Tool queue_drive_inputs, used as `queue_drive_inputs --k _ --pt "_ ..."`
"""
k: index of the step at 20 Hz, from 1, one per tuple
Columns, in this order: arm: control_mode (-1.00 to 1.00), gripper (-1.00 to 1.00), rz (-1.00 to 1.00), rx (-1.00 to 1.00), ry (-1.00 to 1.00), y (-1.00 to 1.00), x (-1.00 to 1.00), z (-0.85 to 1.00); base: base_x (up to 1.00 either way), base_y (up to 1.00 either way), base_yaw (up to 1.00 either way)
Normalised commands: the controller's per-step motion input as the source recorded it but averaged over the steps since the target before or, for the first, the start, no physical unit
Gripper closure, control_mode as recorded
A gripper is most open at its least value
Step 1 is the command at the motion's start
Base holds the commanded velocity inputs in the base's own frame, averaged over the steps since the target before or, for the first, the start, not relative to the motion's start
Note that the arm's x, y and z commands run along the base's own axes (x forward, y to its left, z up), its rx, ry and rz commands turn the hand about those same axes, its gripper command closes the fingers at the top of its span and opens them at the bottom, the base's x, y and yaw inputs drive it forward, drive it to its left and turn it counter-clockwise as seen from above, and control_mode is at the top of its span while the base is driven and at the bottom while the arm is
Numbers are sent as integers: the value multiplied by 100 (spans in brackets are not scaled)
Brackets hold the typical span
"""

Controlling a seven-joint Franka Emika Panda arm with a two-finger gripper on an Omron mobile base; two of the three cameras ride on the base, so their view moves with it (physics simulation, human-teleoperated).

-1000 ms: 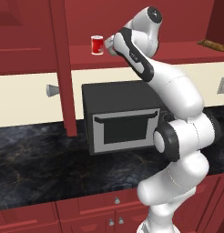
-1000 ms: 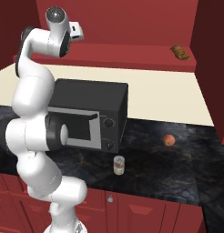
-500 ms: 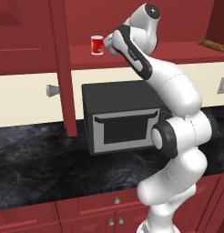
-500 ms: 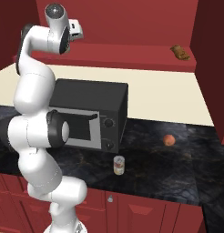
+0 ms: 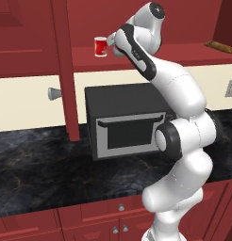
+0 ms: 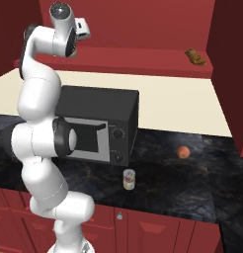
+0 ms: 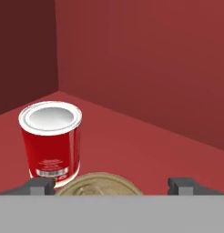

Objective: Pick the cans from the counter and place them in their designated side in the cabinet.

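My gripper (image 7: 111, 186) is open up at the cabinet shelf (image 5: 184, 52). A can (image 7: 104, 184) stands on the shelf between the spread fingertips (image 7: 38, 185), with only its tan lid showing. Just left of it stands an all-red can with a white rim (image 7: 51, 143), which also appears beside my gripper (image 5: 111, 43) in the left base view as that red can (image 5: 100, 46). Another small can with a yellowish label (image 6: 129, 179) stands on the dark counter (image 6: 192, 188), in front of the microwave's right end.
A black microwave (image 5: 127, 120) sits on the counter under the shelf. The tall red door panel (image 5: 66, 70) hangs left of the hand. A brown item (image 6: 195, 57) lies at the shelf's right end. An orange-red fruit (image 6: 182, 152) rests on the counter.
The jaws have spread apart and let go of the can on the shelf. The arm has stayed at the shelf, and the all-red can has not moved.
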Motion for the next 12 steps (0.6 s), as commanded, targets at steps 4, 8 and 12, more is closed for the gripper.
queue_drive_inputs --k 4,8,12 --pt "-100 -100 5 0 -11 0 10 0 0 0 0" --pt "-100 -100 6 0 -12 0 16 0 0 0 0" --pt "-100 -100 6 0 -13 0 13 2 0 0 0"
